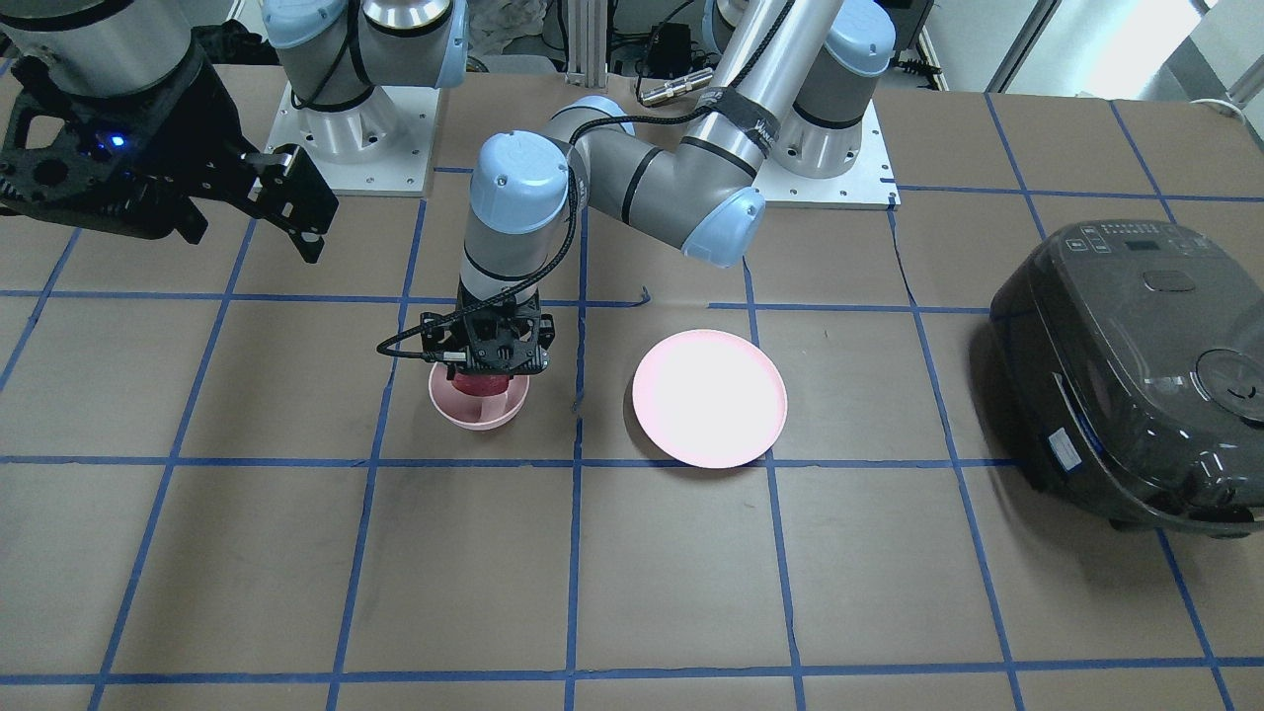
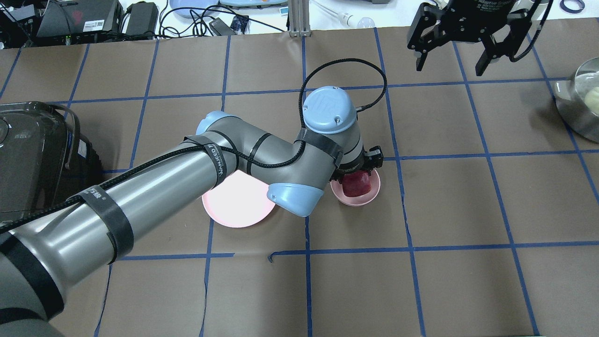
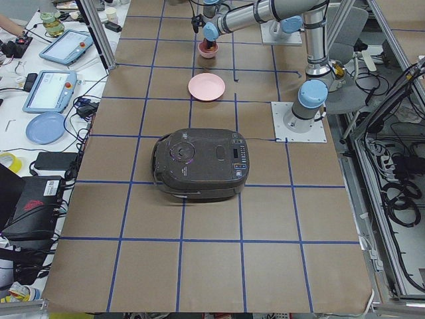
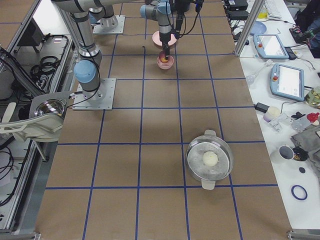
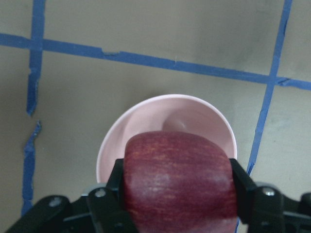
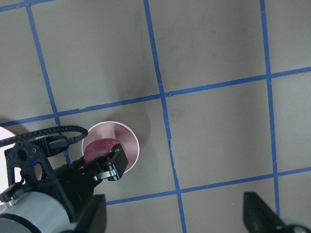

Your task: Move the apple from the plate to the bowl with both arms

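Note:
My left gripper [image 1: 487, 373] is shut on the dark red apple [image 1: 480, 384] and holds it in the mouth of the small pink bowl [image 1: 476, 417]. In the left wrist view the apple [image 5: 179, 179] sits between both black fingers [image 5: 114, 180] over the bowl [image 5: 146, 121]. The wide pink plate [image 1: 709, 398] lies bare beside the bowl, toward the robot's left. My right gripper [image 2: 449, 58] is open and empty, raised high over the far part of the table. Its wrist view looks down on the bowl [image 6: 130, 141] and the apple [image 6: 97, 148].
A dark rice cooker [image 1: 1136, 375] stands at the robot's far left. A metal pot [image 2: 580, 100] with a pale round item inside stands at the far right. The left arm's elbow [image 2: 295, 196] hangs over the plate's edge.

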{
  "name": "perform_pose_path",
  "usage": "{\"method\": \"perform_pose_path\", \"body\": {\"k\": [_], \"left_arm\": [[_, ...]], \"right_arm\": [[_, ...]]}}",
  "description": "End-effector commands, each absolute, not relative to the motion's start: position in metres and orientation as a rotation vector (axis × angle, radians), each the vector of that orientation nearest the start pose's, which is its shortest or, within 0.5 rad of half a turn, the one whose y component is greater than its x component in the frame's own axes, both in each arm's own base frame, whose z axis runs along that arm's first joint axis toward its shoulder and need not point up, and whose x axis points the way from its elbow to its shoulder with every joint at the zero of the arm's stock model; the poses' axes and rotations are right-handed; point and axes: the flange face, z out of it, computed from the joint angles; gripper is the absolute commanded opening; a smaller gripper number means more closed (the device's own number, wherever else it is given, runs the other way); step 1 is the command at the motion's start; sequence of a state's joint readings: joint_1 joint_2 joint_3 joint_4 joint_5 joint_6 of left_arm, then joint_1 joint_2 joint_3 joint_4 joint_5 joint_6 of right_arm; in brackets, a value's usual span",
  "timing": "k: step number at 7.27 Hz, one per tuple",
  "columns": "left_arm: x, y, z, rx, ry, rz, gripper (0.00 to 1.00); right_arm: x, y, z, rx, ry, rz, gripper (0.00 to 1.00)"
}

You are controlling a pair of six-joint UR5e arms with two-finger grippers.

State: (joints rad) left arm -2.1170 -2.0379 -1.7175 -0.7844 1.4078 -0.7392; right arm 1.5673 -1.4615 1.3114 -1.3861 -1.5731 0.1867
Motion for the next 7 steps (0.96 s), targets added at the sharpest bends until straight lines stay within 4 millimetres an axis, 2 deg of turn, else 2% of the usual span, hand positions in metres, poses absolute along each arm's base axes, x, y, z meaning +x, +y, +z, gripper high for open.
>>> {"method": "perform_pose_path", "body": {"k": [1, 3, 4, 5, 6, 7], "left_arm": [[-0.455, -0.457, 0.225, -0.314, 3.346, -0.043, 0.98], [-0.455, -0.458, 0.23, -0.306, 3.351, -0.064, 1.0], [-0.453, -0.457, 0.245, -0.278, 3.366, -0.099, 1.0], [-0.441, -0.462, 0.254, -0.204, 3.363, -0.131, 1.0], [-0.404, -0.482, 0.267, -0.105, 3.31, -0.216, 1.0], [-0.358, -0.496, 0.277, -0.043, 3.283, -0.219, 1.0]], "right_arm": [[0.129, -0.533, 0.541, 0.377, 3.135, 0.007, 1.0], [0.133, -0.534, 0.543, 0.461, 3.127, -0.024, 1.0], [0.133, -0.539, 0.545, 0.466, 3.118, -0.085, 1.0], [0.133, -0.54, 0.546, 0.461, 3.116, -0.105, 1.0], [0.133, -0.54, 0.546, 0.461, 3.116, -0.105, 1.0], [0.133, -0.539, 0.544, 0.463, 3.117, -0.098, 1.0]]}}
